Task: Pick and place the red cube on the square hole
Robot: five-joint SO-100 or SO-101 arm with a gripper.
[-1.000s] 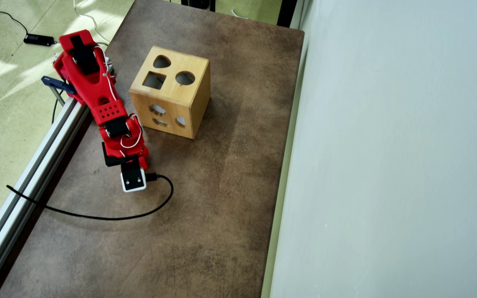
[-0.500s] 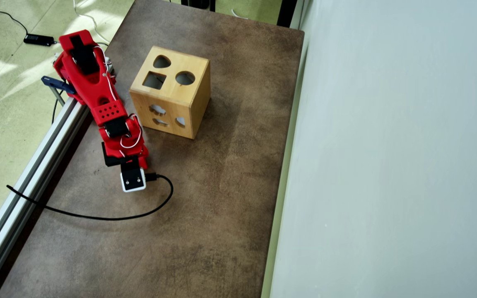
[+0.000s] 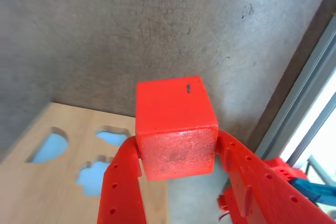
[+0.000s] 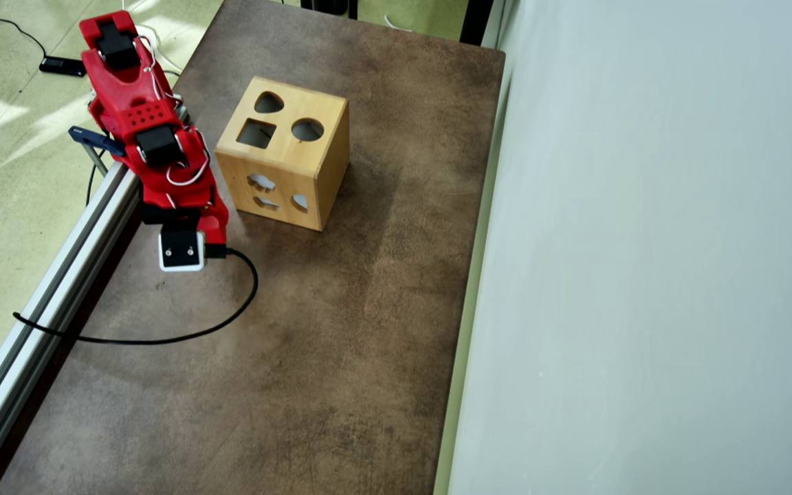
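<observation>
Pinching red cube point(image 3: 176, 127), gripper point(image 3: 177, 153) above table beside wooden box point(image 4: 284, 152); square hole point(image 4: 256, 133) unfilled.

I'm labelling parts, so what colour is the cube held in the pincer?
Bright red, same as the pincer gripping it; the red cube shows best in the wrist view.

Brown table point(image 4: 341, 357) under wooden box point(image 4: 286, 161)

Red arm point(image 4: 155, 130) folded near its base, end effector point(image 3: 178, 153) clamped on red cube point(image 3: 176, 127), raised off the surface
</observation>
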